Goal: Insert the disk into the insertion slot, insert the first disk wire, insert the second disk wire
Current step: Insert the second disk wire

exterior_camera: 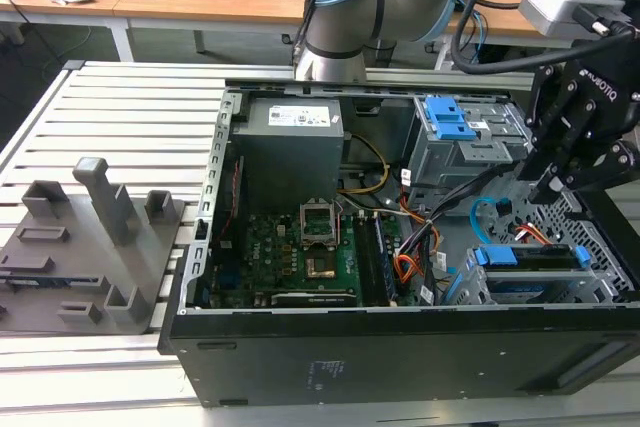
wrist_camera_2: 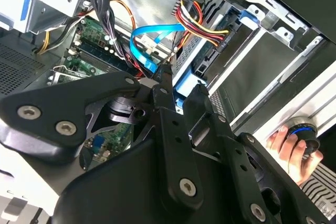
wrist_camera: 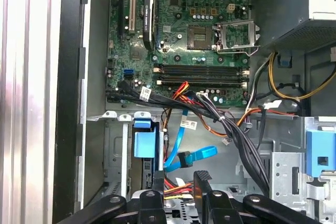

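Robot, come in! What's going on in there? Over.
Fingers open, over the disk. Disk in slot. Red wires reach it; blue cable plug hanging loose by fingers. Black cable bundle close by.

Green motherboard (wrist_camera: 194, 40), black cable bundle (wrist_camera: 231, 129), looped light-blue second disk wire (wrist_camera: 197, 155), hand (wrist_camera: 179, 179) with fingers (wrist_camera: 202, 182) apart

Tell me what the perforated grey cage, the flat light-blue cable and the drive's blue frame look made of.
Low grey perforated drive cage: sheet metal, dull finish, punched holes. Thin flat light-blue cable: flexible glossy plastic, it curves. Bright blue drive frame: likely moulded plastic, uniform colour.
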You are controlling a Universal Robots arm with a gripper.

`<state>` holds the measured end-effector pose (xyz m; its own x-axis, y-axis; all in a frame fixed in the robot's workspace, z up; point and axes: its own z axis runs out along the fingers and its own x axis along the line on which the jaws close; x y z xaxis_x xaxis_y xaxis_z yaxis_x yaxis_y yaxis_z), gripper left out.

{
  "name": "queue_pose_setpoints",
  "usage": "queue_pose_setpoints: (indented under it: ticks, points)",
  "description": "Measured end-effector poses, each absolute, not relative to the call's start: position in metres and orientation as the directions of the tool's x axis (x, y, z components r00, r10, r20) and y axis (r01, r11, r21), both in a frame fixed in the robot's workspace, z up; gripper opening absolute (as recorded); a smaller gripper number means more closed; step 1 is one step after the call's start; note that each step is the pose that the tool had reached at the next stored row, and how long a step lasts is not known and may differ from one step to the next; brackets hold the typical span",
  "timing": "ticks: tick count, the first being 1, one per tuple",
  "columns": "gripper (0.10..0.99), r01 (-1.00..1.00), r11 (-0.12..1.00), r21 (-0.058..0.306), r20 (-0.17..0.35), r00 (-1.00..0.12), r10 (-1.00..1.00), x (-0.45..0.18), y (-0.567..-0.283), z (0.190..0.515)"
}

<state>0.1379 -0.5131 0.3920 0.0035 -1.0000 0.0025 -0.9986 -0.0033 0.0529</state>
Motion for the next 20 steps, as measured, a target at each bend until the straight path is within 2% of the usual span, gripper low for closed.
queue_pose_setpoints:
  ticks: [14,20]
  points:
    - [0.361,-0.999,-0.013,0.053,0.002,0.013,-1.000,0.138,-0.508,0.387]
    - [0.361,-0.997,-0.052,0.053,0.002,0.052,-0.999,0.131,-0.506,0.381]
